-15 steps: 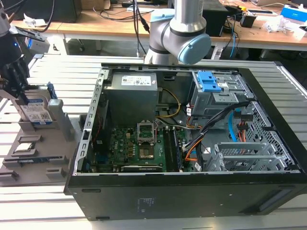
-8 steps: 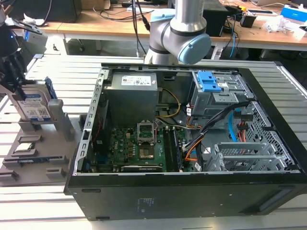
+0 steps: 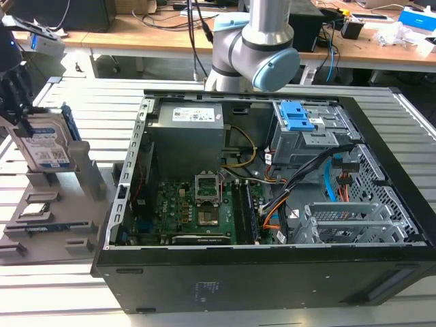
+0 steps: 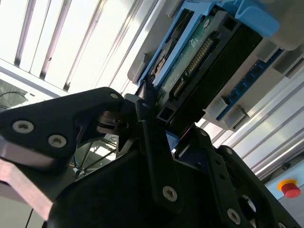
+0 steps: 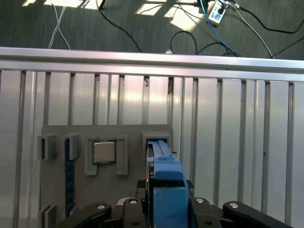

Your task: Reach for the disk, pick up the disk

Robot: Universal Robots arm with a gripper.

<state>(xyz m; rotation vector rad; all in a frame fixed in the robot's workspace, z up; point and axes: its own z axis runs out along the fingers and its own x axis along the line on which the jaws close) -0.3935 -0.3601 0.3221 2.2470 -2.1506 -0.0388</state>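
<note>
Blue-framed, the disk [image 3: 46, 143] stands on edge in a slot of the grey stand [image 3: 68, 204] by the slatted table's [image 3: 88, 109] edge on the exterior view's left, its flat faces exposed, so the gripper [image 4: 167, 118] clamps narrowly across them, disk not yet lifted.

Slatted table [image 3: 88, 116]: computer case [image 3: 272, 286], grey stand [image 3: 61, 225]

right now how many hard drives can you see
1: the disk stands upright in the grey holder at the exterior view's left, beside the open computer case. More may be hidden inside the case's drive cage.
</note>
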